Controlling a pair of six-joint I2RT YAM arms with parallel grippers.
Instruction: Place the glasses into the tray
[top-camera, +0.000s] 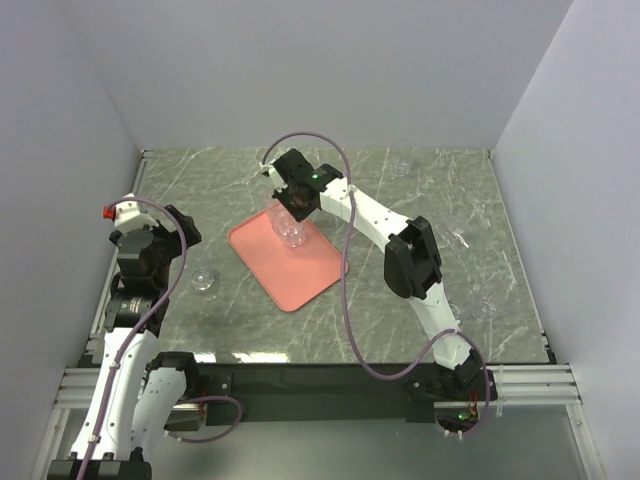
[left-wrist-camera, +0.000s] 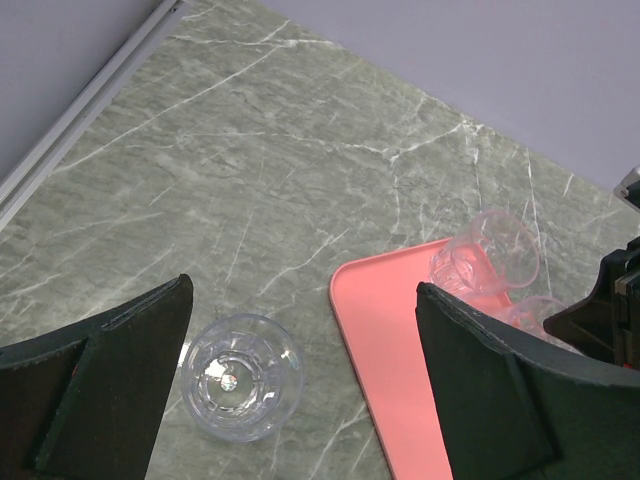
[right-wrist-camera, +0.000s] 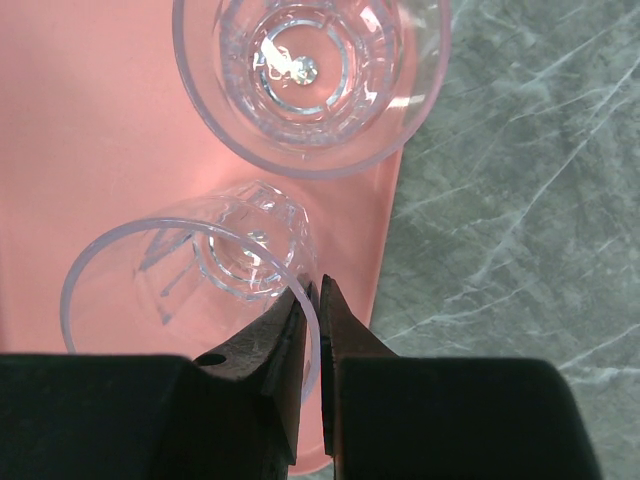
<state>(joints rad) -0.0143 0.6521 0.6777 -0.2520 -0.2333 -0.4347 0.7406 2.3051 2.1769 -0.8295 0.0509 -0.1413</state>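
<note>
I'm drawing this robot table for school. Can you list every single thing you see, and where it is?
glasses on the tray: two, clear, at its far corner; one stands free, the other is gripped by its rim
glass by the left arm: one, clear, on the table left of the tray
glasses on the right side: three, clear and faint; far, middle, near
tray: one, salmon pink, mid-table
table: one, grey-green marble
cables: purple, one along each arm
left gripper: black, open, above the lone glass
right gripper: black, pinching a glass rim
</note>
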